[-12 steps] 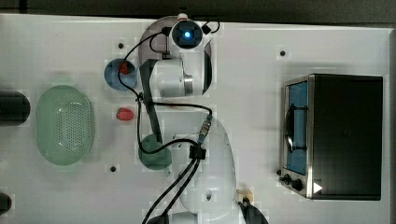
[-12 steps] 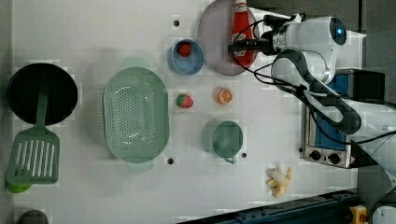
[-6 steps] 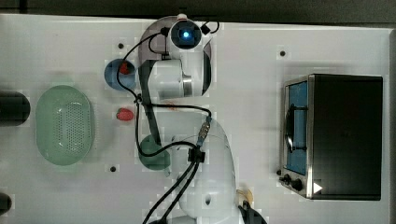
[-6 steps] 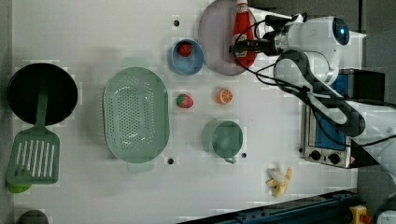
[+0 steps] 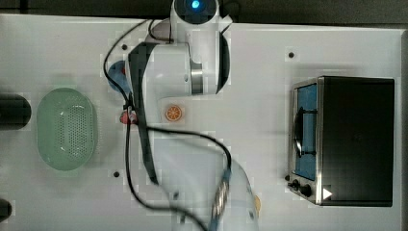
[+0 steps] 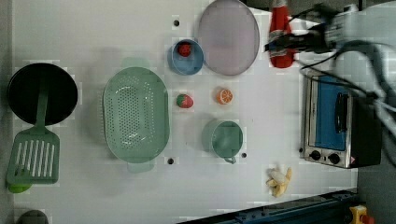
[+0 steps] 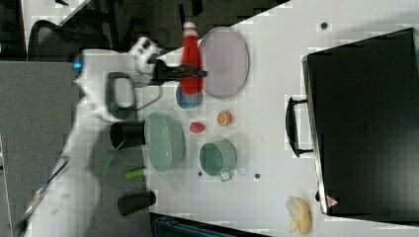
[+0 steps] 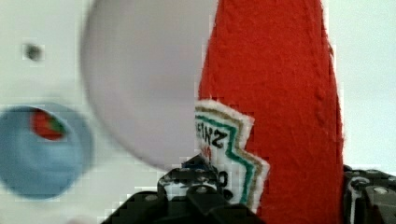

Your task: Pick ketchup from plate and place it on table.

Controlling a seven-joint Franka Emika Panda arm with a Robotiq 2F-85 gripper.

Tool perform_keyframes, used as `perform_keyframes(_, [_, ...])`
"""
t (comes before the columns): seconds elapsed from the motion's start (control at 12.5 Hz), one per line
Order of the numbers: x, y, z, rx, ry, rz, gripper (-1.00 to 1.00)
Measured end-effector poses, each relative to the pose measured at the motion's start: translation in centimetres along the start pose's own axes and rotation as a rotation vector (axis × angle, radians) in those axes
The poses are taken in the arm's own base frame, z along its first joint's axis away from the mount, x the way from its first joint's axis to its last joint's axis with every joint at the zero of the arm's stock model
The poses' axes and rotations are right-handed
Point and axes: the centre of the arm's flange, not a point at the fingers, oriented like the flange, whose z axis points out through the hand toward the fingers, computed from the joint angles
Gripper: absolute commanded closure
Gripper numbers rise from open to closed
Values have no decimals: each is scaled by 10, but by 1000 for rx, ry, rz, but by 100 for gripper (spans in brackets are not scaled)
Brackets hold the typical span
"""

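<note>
I have the gripper (image 6: 282,45) clamped on the ketchup (image 6: 280,32), lifted clear of the plate (image 6: 228,37); next I need bare table (image 6: 261,116) to lower onto.

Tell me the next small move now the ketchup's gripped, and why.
Probably carry it sideways over bare table, then lower. The gripper is shut on the ketchup, and the left view shows the bottle beside the plate, no longer lying on it.
</note>
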Motion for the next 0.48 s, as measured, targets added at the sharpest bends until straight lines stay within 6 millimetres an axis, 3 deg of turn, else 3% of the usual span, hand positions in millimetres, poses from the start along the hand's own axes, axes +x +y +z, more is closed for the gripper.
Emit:
perform_keyframes(0.24, [-26,14,-111,-6,92,30,-18])
perform_keyframes(0.4, [-56,25,-161,-12,149,55,-18])
perform_keyframes(0.48, [-75,33,-172,-8,157,75,-18])
